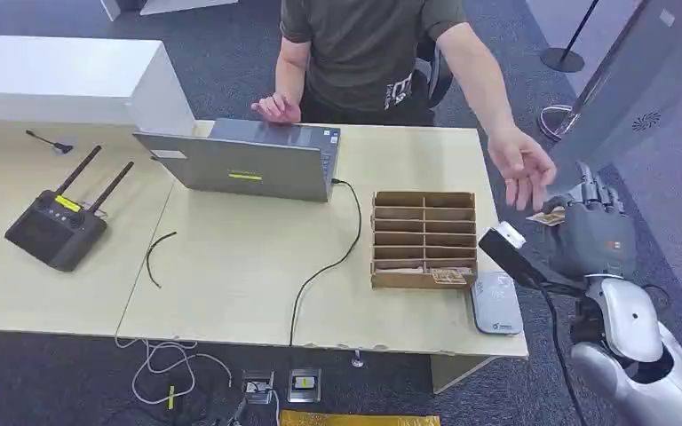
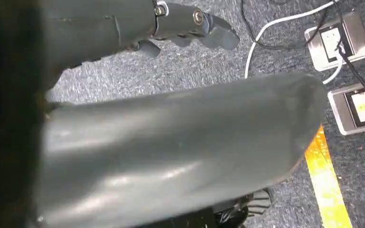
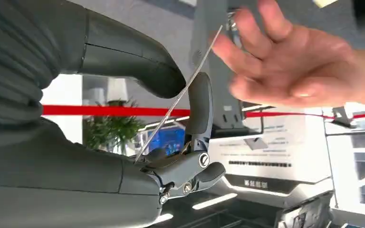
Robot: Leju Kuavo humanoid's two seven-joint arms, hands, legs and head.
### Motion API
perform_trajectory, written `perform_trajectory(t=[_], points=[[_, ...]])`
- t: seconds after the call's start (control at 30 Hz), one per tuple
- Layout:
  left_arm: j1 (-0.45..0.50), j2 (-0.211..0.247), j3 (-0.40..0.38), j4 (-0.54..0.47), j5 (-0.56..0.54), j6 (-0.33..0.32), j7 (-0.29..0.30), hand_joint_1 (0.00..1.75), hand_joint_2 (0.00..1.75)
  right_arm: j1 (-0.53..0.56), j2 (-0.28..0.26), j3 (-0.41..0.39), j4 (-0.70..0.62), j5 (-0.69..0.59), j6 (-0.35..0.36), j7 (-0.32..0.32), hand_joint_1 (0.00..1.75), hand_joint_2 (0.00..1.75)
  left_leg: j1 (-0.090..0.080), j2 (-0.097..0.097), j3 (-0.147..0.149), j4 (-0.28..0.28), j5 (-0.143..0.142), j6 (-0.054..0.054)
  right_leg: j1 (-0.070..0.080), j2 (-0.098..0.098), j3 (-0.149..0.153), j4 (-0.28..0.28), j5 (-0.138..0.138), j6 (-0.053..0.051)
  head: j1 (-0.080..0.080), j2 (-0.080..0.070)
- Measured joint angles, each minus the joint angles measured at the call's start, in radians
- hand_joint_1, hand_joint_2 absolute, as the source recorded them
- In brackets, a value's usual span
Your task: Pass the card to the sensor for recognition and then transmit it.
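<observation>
Thumb and dark fingers (image 3: 197,102) of the right hand (image 1: 593,232) pinch the card (image 3: 185,90) between them; in the right wrist view the card is seen edge-on, as one thin pale line that rises from the hand toward the person's hand (image 3: 297,66). That open hand is just beside the free end of the card, but I cannot tell if it touches it. In the head view the card (image 1: 551,217) sits at the fingertips, beyond the right edge of the table (image 1: 231,275), and the person's hand (image 1: 522,169) hangs close above it.

So the card is held out for the handover, well past the grey sensor pad (image 1: 495,303), which lies on the table corner beside the cardboard tray (image 1: 424,238).

The risk I judge here is in the release. The pinch holds only a small part of the card, so if the fingers open before the person grips it, the card falls to the floor. If they open too late, a pull can bend the thin card.

The left hand (image 2: 171,142) hangs over the carpet, with a dark finger (image 2: 195,26) stretched out and holding nothing.
</observation>
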Motion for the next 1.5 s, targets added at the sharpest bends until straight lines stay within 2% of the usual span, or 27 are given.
perform_trajectory(t=[0.57,0.6,0.63,0.67,0.7,0.77,0.8,0.9,1.1,1.3,1.5], points=[[0.008,-0.015,0.012,0.010,0.005,0.000,0.003,0.00,0.00,-0.032,0.074,0.037,0.034,-0.007,-0.002,-0.027,1.75,1.75,0.000,-0.001,-0.001,0.000,0.000,0.000,0.000,-0.001,0.000,0.000,0.000,0.000,0.000,0.000],[0.008,-0.017,0.015,0.012,0.005,0.000,0.003,0.00,0.00,-0.033,0.076,0.037,0.037,-0.007,-0.001,-0.028,1.17,1.75,0.000,-0.001,-0.001,0.000,0.000,0.000,0.000,-0.001,0.000,0.000,0.000,0.000,0.000,0.000],[0.008,-0.018,0.015,0.013,0.005,0.000,0.003,0.00,0.00,-0.034,0.079,0.037,0.039,-0.007,0.000,-0.030,0.70,1.75,0.000,-0.001,-0.001,0.000,0.000,0.000,0.000,-0.001,0.000,0.000,0.000,0.000,0.000,0.000],[0.008,-0.020,0.016,0.015,0.005,-0.001,0.003,0.00,0.00,-0.035,0.082,0.037,0.042,-0.007,0.000,-0.034,0.16,1.75,0.000,-0.001,-0.001,0.000,0.000,0.000,0.000,-0.001,0.000,0.000,0.000,0.000,0.000,0.000],[0.008,-0.021,0.018,0.016,0.005,-0.002,0.003,0.00,0.00,-0.035,0.085,0.037,0.045,-0.007,-0.002,-0.038,0.00,1.75,0.000,-0.001,-0.001,0.000,0.000,0.000,0.000,-0.001,0.000,0.000,0.000,0.000,0.000,0.000],[0.008,-0.023,0.025,0.020,0.003,-0.005,0.002,0.00,0.00,-0.035,0.091,0.036,0.050,-0.007,-0.014,-0.048,0.00,1.75,0.000,-0.001,-0.001,0.000,0.000,0.000,0.000,-0.001,-0.001,0.000,0.000,0.000,0.000,0.000],[0.008,-0.025,0.026,0.022,0.001,-0.008,0.002,0.00,0.00,-0.034,0.095,0.036,0.053,-0.006,-0.025,-0.054,0.00,0.00,0.000,-0.001,-0.001,0.000,0.000,0.000,0.000,-0.001,-0.001,0.000,0.000,0.000,0.000,0.000],[0.008,-0.029,0.032,0.028,-0.002,-0.009,0.001,0.00,0.00,-0.034,0.104,0.032,0.061,-0.008,-0.066,-0.077,0.00,0.00,0.000,-0.001,-0.001,0.000,0.000,0.000,0.000,-0.001,-0.001,0.000,0.000,0.000,0.001,0.000],[0.011,-0.042,0.046,0.040,-0.003,-0.005,-0.008,0.00,0.00,-0.034,0.118,0.026,0.076,0.067,-0.098,-0.062,0.00,0.00,0.000,0.000,-0.001,0.000,0.000,0.000,0.000,0.000,-0.001,0.000,0.000,0.000,0.000,0.000],[0.018,-0.048,0.060,0.049,0.000,-0.001,-0.012,0.00,0.00,-0.030,0.122,0.026,0.078,0.078,-0.034,-0.065,0.00,0.00,0.000,0.000,0.000,0.000,0.000,0.000,0.000,0.000,-0.001,0.000,0.000,0.000,0.000,0.000],[0.027,-0.053,0.077,0.055,0.011,0.006,-0.019,0.00,0.00,-0.011,0.123,0.018,0.073,0.071,0.009,-0.026,0.00,0.00,0.000,0.000,0.000,0.000,0.000,0.000,0.000,0.000,-0.001,0.000,0.000,0.000,0.000,0.000]])
